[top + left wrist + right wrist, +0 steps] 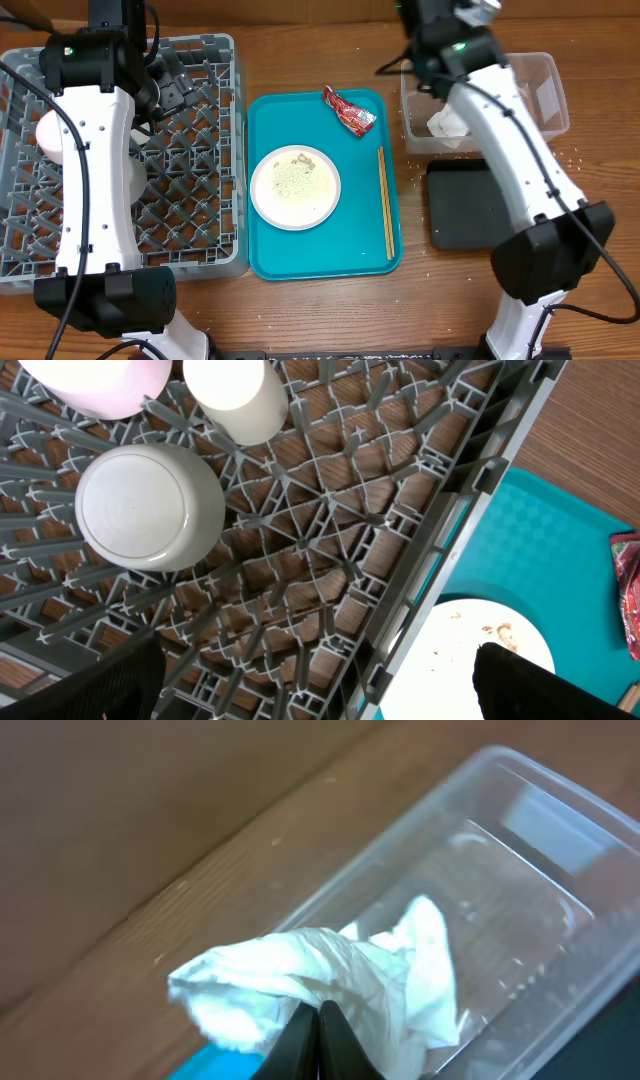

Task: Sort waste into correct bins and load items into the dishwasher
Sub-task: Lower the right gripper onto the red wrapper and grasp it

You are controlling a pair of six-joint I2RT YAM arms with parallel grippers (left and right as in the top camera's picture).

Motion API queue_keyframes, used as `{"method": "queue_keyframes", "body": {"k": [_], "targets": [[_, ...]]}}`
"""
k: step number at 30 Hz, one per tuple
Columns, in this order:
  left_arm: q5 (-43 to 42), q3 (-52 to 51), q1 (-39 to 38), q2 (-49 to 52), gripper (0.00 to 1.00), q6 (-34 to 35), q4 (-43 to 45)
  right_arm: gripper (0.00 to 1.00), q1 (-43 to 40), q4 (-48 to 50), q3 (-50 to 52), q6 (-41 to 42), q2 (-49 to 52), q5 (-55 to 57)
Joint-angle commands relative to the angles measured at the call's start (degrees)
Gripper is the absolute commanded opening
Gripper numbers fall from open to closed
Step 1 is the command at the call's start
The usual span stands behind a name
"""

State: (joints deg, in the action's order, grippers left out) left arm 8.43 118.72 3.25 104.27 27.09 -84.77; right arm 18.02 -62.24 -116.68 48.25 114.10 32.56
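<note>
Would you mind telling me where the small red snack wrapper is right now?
In the overhead view the red snack wrapper lies in the teal tray's far right corner, beyond the white plate and near the chopsticks' far end.

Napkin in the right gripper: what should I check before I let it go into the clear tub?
1. Right gripper shut on napkin: ok.
2. Napkin above clear tub, overhead view: ok.
3. Napkin wholly inside the rim: cannot tell.
4. Left gripper open, empty, over dish rack: ok.
5. Red wrapper sorted: not ok, lies on teal tray.
</note>
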Motion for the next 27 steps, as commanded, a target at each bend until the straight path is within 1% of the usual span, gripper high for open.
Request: {"method": "queue_keyframes", "body": {"k": [1, 2, 3, 5, 6, 7, 9, 11, 13, 14, 15, 19, 20, 21, 23, 27], "targets": [[0.57, -0.07, -0.26, 0.46, 1.00, 0.79, 0.00, 0.07, -3.48, -0.48, -0.66, 7.30, 0.48, -5.49], [0.57, -0.07, -0.26, 0.46, 1.00, 0.79, 0.00, 0.10, -4.07, -0.61, -0.66, 7.30, 0.72, -6.38], [0.57, -0.07, -0.26, 0.46, 1.00, 0.79, 0.00, 0.16, -4.57, -0.72, -0.66, 7.30, 0.74, -7.19], [0.57, -0.07, -0.26, 0.46, 1.00, 0.79, 0.00, 0.43, -5.33, -0.55, -0.66, 7.30, 0.79, -9.09], [0.57, -0.07, -0.26, 0.46, 1.00, 0.79, 0.00, 0.67, -5.55, -0.31, -0.66, 7.28, 0.79, -10.01], [0.57, -0.07, -0.26, 0.46, 1.00, 0.79, 0.00, 0.78, -5.64, -0.26, -0.66, 7.26, 0.79, -10.40], [0.57, -0.07, -0.26, 0.46, 1.00, 0.79, 0.00, 0.89, -5.68, -0.26, -0.66, 7.26, 0.79, -10.40], [0.57, -0.07, -0.26, 0.46, 1.00, 0.79, 0.00, 0.93, -5.55, -0.15, -0.66, 6.54, 0.79, -11.10], [0.57, -0.07, -0.26, 0.46, 1.00, 0.79, 0.00, 0.95, -5.05, 1.01, -0.66, 2.38, 0.79, -14.71], [0.57, -0.07, -0.26, 0.46, 1.00, 0.79, 0.00, 0.95, -4.61, 2.34, -0.66, -1.66, 0.79, -18.58], [0.57, -0.07, -0.26, 0.46, 1.00, 0.79, 0.00, 0.95, -3.69, 4.74, -0.66, -8.63, 0.79, -25.97], [0.57, -0.07, -0.26, 0.46, 1.00, 0.79, 0.00, 0.95, -0.68, 9.60, -0.66, -20.70, 0.79, -39.67], [0.57, -0.07, -0.26, 0.46, 1.00, 0.79, 0.00, 0.96, 0.31, 10.45, -0.66, -22.01, 0.79, -40.76], [0.57, -0.07, -0.26, 0.46, 1.00, 0.79, 0.00, 1.00, 1.31, 11.04, -0.66, -22.45, 0.79, -40.72], [0.57, -0.07, -0.26, 0.46, 1.00, 0.79, 0.00, 1.00, 3.48, 12.15, -0.66, -23.02, 0.87, -39.15], [0.57, -0.07, -0.26, 0.46, 1.00, 0.79, 0.00, 1.00, 7.61, 14.05, -0.63, -23.32, 2.60, -31.45]]}}
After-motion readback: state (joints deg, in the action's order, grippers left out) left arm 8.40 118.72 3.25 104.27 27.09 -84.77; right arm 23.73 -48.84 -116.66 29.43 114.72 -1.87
